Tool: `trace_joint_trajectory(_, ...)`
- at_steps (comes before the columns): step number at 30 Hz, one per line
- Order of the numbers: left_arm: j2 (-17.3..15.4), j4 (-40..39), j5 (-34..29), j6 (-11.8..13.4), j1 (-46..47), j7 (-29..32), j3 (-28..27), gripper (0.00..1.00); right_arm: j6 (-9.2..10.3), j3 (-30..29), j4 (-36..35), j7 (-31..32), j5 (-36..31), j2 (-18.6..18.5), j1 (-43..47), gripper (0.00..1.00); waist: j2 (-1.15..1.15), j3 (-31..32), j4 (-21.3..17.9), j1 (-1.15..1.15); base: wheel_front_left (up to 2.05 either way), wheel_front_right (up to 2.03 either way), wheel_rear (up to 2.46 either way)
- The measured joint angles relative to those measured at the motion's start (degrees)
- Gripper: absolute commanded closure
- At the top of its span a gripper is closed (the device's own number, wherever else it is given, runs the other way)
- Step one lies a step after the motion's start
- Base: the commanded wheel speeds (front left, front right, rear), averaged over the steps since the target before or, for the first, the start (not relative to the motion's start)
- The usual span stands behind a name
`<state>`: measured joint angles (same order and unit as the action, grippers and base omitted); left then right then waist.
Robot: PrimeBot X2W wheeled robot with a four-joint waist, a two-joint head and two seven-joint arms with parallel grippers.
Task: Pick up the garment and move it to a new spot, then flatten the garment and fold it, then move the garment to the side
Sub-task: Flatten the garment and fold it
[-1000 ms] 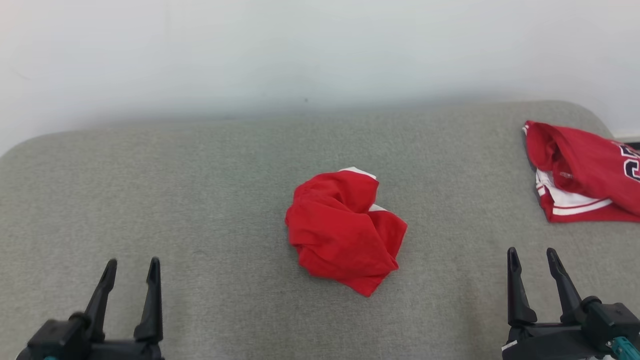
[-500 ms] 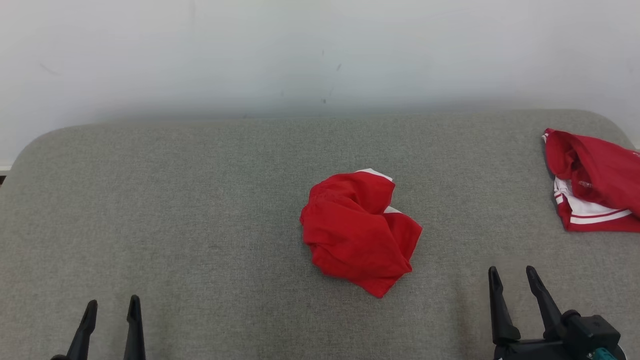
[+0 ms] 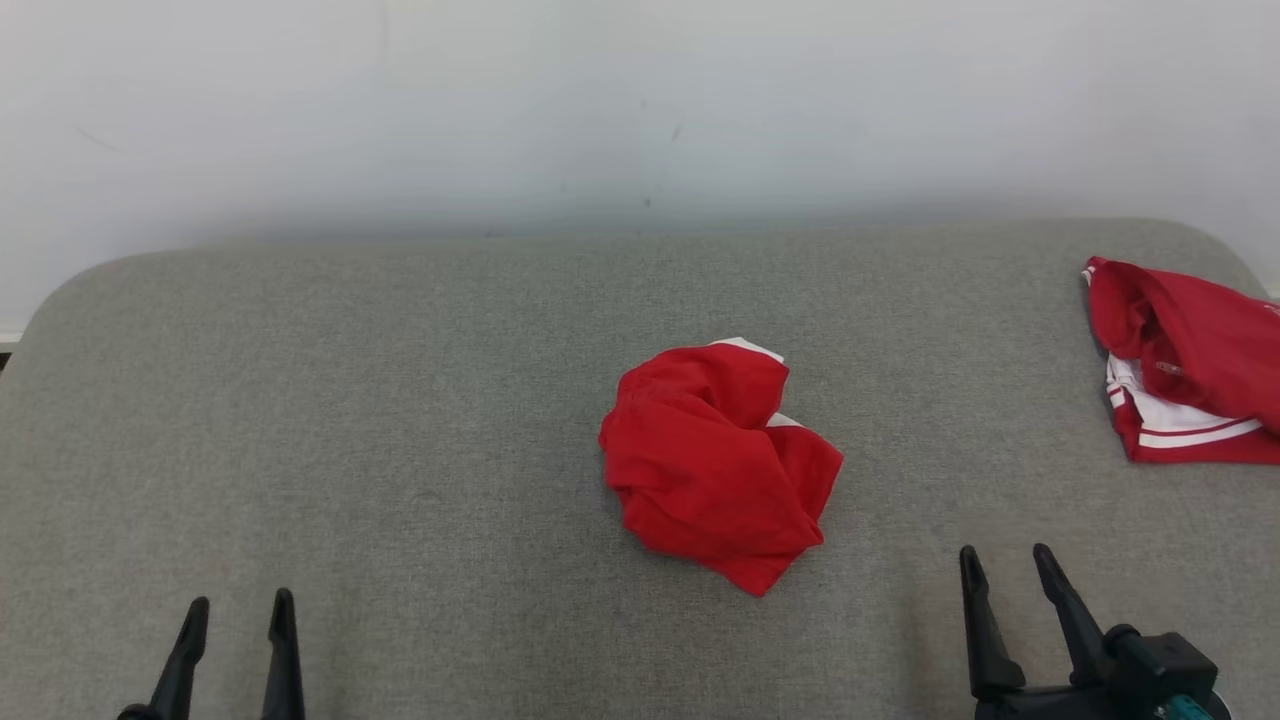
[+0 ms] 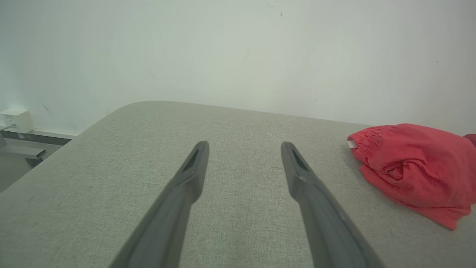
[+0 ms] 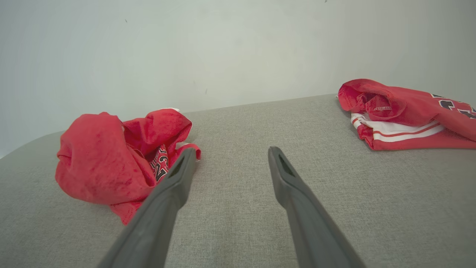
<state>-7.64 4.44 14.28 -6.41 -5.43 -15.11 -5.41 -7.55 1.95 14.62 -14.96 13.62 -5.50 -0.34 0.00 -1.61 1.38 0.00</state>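
A crumpled red garment [image 3: 718,465] with white trim lies in a heap at the middle of the grey padded surface [image 3: 400,400]. The left wrist view has the garment [image 4: 412,169] at its right; the right wrist view has the garment [image 5: 111,160] at its left, some lettering showing in a fold. My left gripper [image 3: 238,605] stands open at the lower left, well apart from the heap, nothing between its fingers [image 4: 193,167]. My right gripper [image 3: 1005,555] is open at the lower right, just right of and nearer than the heap, and holds nothing.
A second red garment [image 3: 1185,365] with white stripes lies folded at the far right edge of the surface, also in the right wrist view [image 5: 405,115]. A pale wall [image 3: 640,110] runs behind. Beyond the rounded left end, low fixtures [image 4: 18,130] stand by the wall.
The head camera shifted over the first half second, so the whole picture slid right and down. Since then the right gripper has edged left and lower, and the left gripper slightly right.
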Motion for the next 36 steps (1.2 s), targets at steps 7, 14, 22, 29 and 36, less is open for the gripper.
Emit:
trace_joint_trajectory(7,1.6,0.3,-0.8,-0.7,1.8,0.0,1.1,0.0,0.0,2.6,4.0,0.9,0.0,-1.7,-5.8,0.0,0.0,-0.5,2.0,0.0,0.0,0.0,0.0)
trace_joint_trajectory(14,2.4,0.9,-0.9,-1.0,3.2,0.0,1.9,0.0,0.0,6.9,12.5,3.4,0.0,-4.9,-17.2,0.0,0.0,-1.7,5.2,0.0,0.0,0.0,0.0)
trace_joint_trajectory(22,2.8,1.8,-0.6,-1.1,5.0,0.0,2.4,0.0,0.0,14.7,24.4,4.9,1.7,-6.0,-26.5,0.0,0.0,-3.9,8.9,0.0,0.0,0.0,0.0)
trace_joint_trajectory(29,2.9,1.8,-0.5,-1.1,5.2,0.0,2.3,0.0,0.0,23.0,29.0,3.7,6.2,-5.1,-26.9,0.0,0.0,-5.5,10.5,0.0,0.0,0.0,0.0)
trace_joint_trajectory(36,3.2,2.1,-0.5,-1.1,5.5,0.0,3.3,0.0,0.0,28.8,31.6,3.3,10.6,-4.0,-25.5,0.5,0.0,-5.6,9.9,0.0,0.0,0.0,0.0)
